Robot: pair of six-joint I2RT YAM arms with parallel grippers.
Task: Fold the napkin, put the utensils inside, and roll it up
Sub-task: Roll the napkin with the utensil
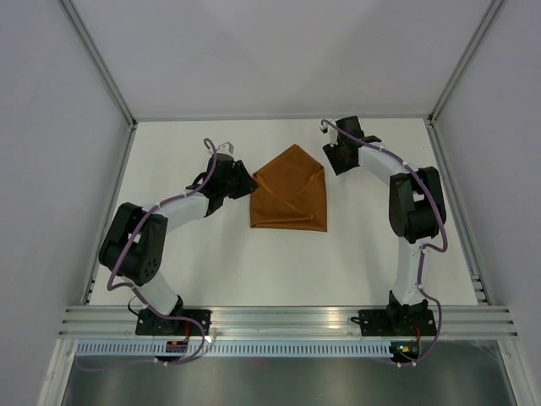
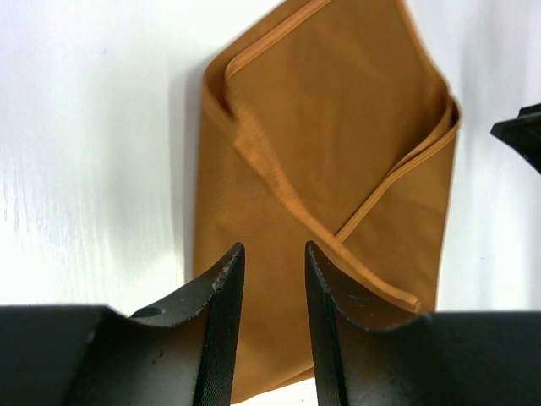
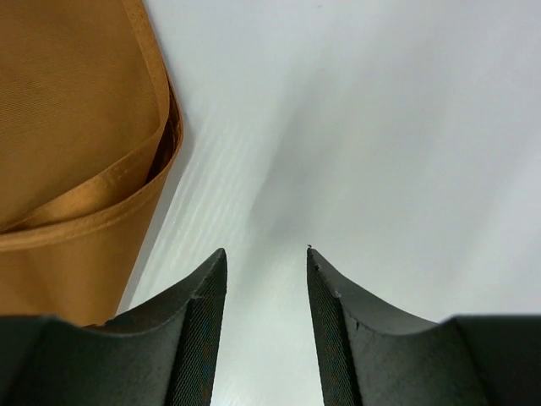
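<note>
The rust-orange napkin [image 1: 291, 191] lies folded on the white table, its flaps crossed like an envelope; it also shows in the left wrist view [image 2: 338, 152] and at the left edge of the right wrist view [image 3: 68, 152]. No utensils show in any view. My left gripper [image 1: 250, 183] is open and empty at the napkin's left edge, its fingers [image 2: 220, 279] over the cloth. My right gripper [image 1: 331, 161] is open and empty over bare table just off the napkin's upper right side; it shows in the right wrist view [image 3: 266, 254].
White walls and aluminium rails [image 1: 110, 76] enclose the table. A metal rail [image 1: 287, 317] runs along the near edge by the arm bases. Purple cables [image 1: 135, 241] run along both arms.
</note>
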